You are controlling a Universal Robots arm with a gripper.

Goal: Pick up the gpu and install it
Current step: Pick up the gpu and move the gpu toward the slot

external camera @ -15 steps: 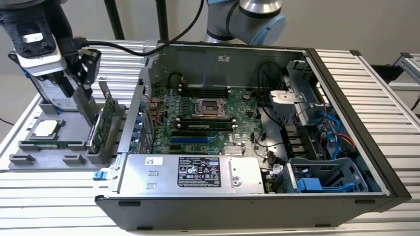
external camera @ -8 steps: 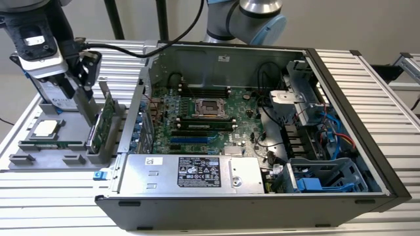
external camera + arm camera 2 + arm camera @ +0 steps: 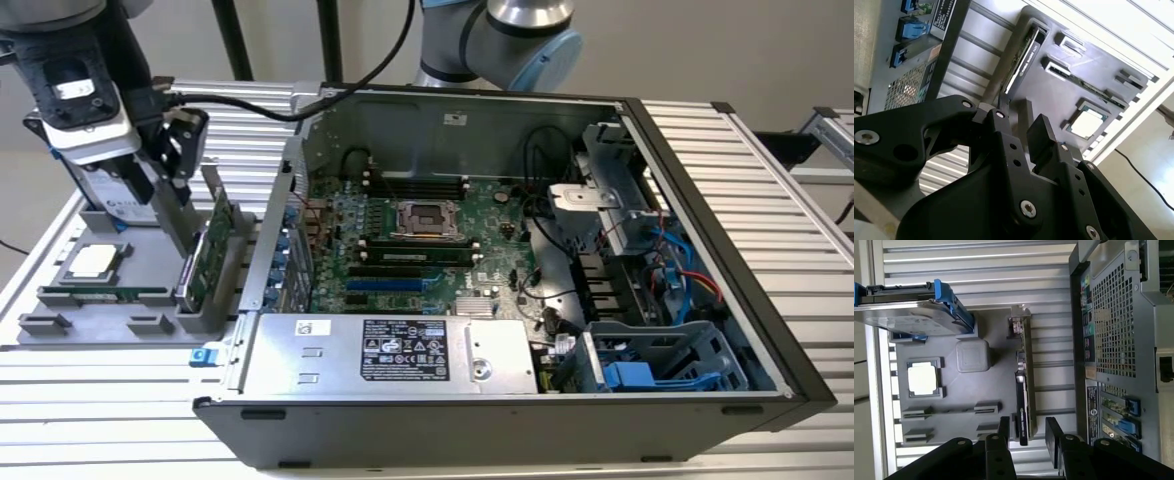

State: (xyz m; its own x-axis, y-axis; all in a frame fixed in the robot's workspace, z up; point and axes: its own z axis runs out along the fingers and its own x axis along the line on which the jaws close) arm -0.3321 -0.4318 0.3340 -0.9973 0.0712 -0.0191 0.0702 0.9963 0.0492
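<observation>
You had the gpu (image 3: 1023, 390) standing on edge in its slot at the gray tray's (image 3: 969, 390) side nearest the PC case (image 3: 694, 160), with a strip of slatted table (image 3: 1051, 375) between them. The gripper (image 3: 1027, 424) was released, fingers (image 3: 1054, 435) spread above the tray, not touching the card. The same tray held a processor chip (image 3: 924, 379), a hard drive (image 3: 909, 315) and a memory stick (image 3: 100, 293).

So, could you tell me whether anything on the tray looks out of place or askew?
Nothing stands out. The gpu stands upright on edge in its slot of the grey tray, and the open hand hovers above the tray, not yet straddling the card.
</observation>
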